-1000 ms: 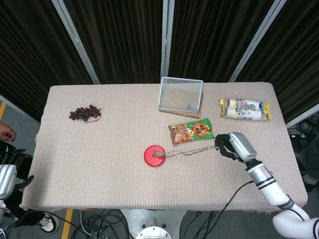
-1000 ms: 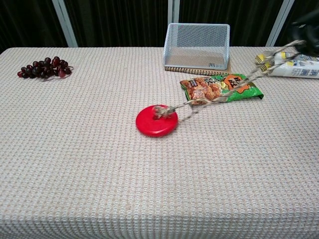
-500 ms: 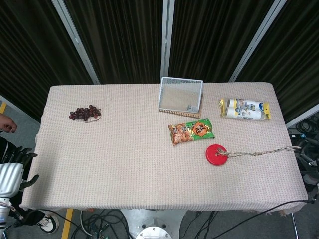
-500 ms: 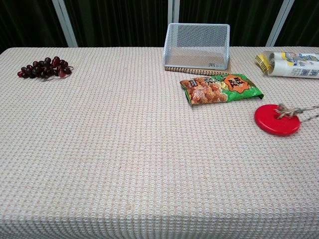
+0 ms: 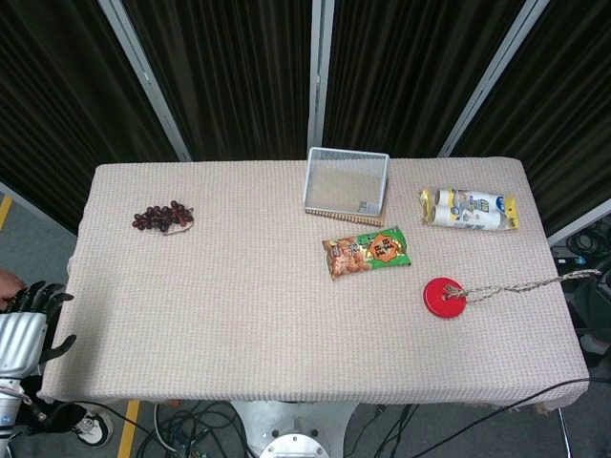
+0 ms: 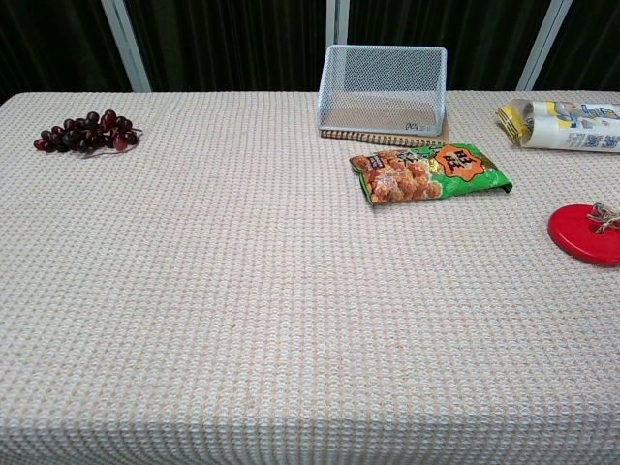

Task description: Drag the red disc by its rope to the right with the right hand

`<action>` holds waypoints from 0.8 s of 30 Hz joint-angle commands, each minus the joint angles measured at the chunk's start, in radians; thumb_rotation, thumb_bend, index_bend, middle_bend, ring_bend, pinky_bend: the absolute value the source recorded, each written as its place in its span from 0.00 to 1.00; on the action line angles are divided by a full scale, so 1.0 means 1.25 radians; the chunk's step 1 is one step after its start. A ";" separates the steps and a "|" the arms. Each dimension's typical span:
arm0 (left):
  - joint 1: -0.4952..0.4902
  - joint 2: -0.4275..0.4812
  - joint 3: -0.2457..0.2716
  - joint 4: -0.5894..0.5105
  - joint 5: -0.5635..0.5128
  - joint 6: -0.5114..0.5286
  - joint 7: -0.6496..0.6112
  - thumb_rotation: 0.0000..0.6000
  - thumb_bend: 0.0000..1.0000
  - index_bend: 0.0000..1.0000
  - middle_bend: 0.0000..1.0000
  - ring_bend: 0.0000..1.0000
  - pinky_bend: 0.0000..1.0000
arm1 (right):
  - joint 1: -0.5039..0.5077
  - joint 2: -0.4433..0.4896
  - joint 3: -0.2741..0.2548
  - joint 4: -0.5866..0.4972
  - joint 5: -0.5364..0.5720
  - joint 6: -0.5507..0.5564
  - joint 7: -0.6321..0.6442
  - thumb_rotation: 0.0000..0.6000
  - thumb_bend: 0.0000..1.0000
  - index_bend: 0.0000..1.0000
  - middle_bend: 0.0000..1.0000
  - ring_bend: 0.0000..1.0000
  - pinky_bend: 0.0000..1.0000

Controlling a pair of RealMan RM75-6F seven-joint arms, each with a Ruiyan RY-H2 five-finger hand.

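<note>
1. A table (image 5: 191, 315) covered in a beige waffle-weave cloth, seen from above in the head view and from the front in the chest view

2. The red disc (image 5: 444, 296) lies flat on the cloth in the right part of the table, at about 4 o'clock from the table's middle; in the chest view it sits at the right edge of the picture

3. A twisted rope (image 5: 520, 285) is knotted at the disc's centre and runs toward 3 o'clock, past the table's right edge, lifted slightly at its far end

4. The right hand is outside both views, so whether it holds the rope cannot be told; the raised, fairly straight rope suggests something off-frame is pulling it

5. The left hand (image 5: 27, 324) shows at the lower left, off the table, fingers apart and holding nothing

6. Handling, as a judgement: the disc looks light, rigid and thin, likely to slide readily on the cloth; the rope is limp and rough, so it pulls only when taut. The best hold is on the rope's free end, pulled low and steadily so the disc does not tip

7. Elsewhere: a snack bag (image 5: 367, 252) at 10 o'clock from the disc, a wire basket (image 5: 347, 182), a yellow-and-white package (image 5: 468, 209), and grapes (image 5: 162, 218) far left
</note>
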 commanded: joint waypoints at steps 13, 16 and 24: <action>0.004 0.001 0.002 0.008 -0.005 0.001 -0.014 1.00 0.19 0.30 0.17 0.10 0.16 | 0.132 -0.072 -0.075 -0.163 -0.248 -0.020 -0.329 1.00 0.88 0.97 0.83 0.87 0.91; 0.006 0.000 0.002 0.012 -0.008 0.002 -0.017 1.00 0.19 0.30 0.17 0.10 0.16 | 0.130 -0.068 -0.101 -0.152 -0.259 -0.036 -0.398 1.00 0.49 0.75 0.69 0.66 0.76; -0.001 -0.004 0.003 0.012 -0.004 -0.007 -0.014 1.00 0.19 0.30 0.17 0.10 0.16 | 0.161 0.070 -0.160 -0.332 -0.158 -0.249 -0.774 1.00 0.00 0.00 0.00 0.00 0.11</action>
